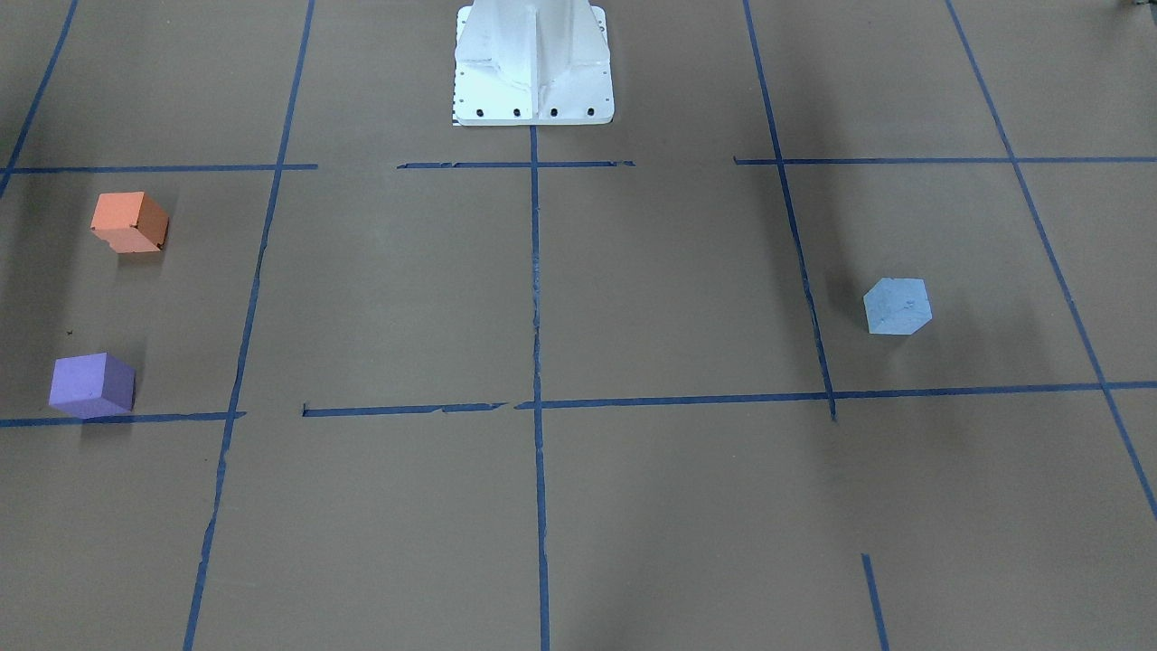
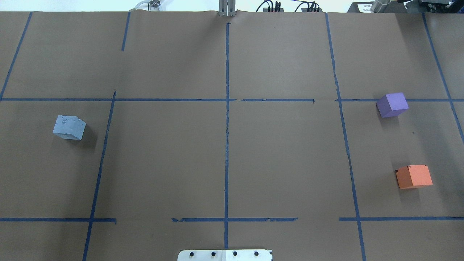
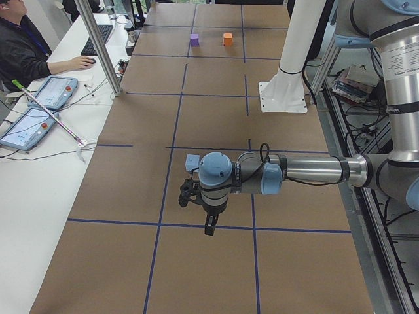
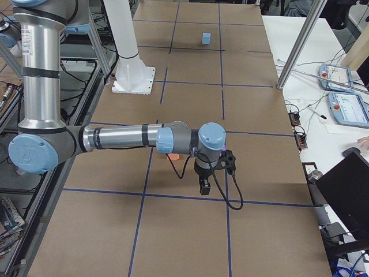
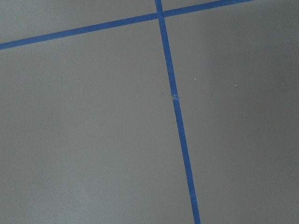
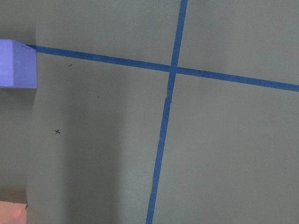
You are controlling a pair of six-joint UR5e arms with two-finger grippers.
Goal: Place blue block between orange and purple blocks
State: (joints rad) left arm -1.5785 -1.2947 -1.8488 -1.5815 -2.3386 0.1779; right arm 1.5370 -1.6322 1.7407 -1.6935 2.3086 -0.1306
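1. A long table (image 2: 282,163) covered in brown paper fills every view, with blue tape lines (image 2: 227,145) marking it into a grid of large squares.
2. The left arm (image 3: 308,171) reaches out level above the table on the robot's left side. The right arm (image 4: 121,137) does the same on the robot's right side.
3. A white pedestal base (image 1: 533,63) stands bolted at the robot's edge of the table, on the centre tape line.
4. The left gripper (image 3: 209,226) hangs pointing down above the paper, near the blue block. Only the side view shows it, so I cannot tell how wide its jaws stand.
5. The right gripper (image 4: 204,186) also points down, near the orange and purple blocks. Here too the jaw width cannot be told.
6. The blue block (image 2: 69,127) lies alone on the robot's left side of the table, lined up with the grid and well apart from the other two.
7. The purple block (image 2: 392,104) sits on a tape line on the robot's right side, farther from the robot.
8. The orange block (image 2: 414,176) sits nearer the robot, with bare paper between it and the purple block.
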